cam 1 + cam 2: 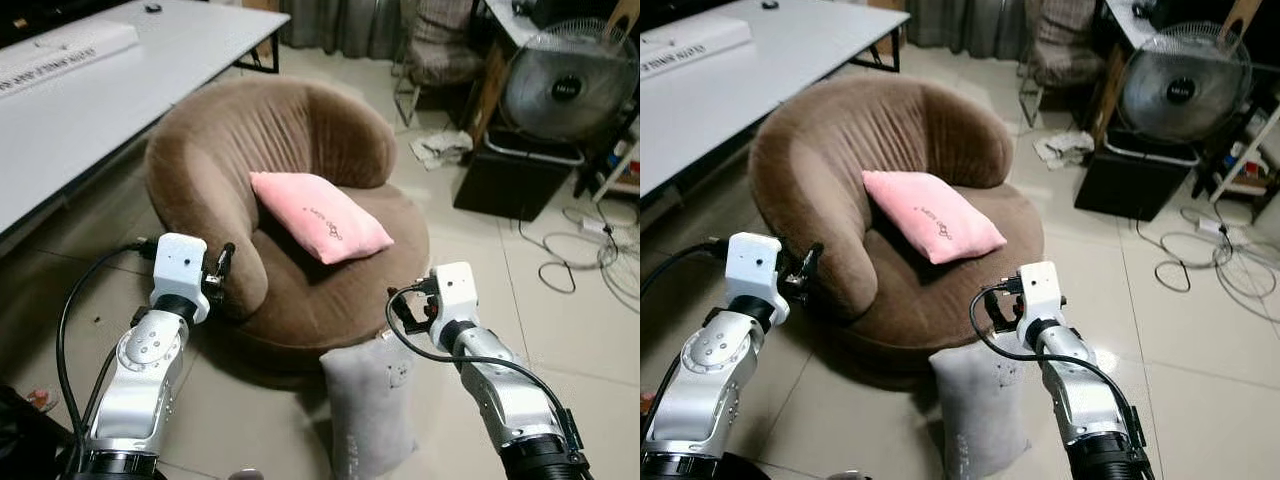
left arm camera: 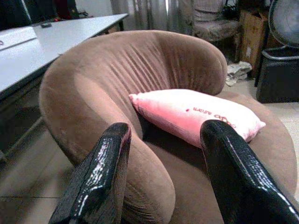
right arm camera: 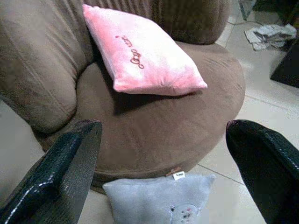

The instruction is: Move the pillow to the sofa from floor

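Grey pillow (image 1: 368,408) is seen on the floor (image 1: 560,330), touching the brown sofa (image 1: 290,200) base. Pink pillow (image 1: 320,216) is propped on the seat. Left gripper (image 2: 163,182) and right gripper (image 3: 163,168) are held with fingers spread, empty.

Soft, even indoor light is filling the room, and the head views are looking sharp with no motion blur. The pale floor tiles (image 1: 470,260) are giving back a mild sheen, while the white table (image 1: 120,90) is glaring faintly. The pink pillow (image 3: 140,56) is washing out slightly and casting a dark shadow on the sofa (image 3: 154,126) seat. Close black fingers (image 2: 100,182) are blurring and catching specular highlights
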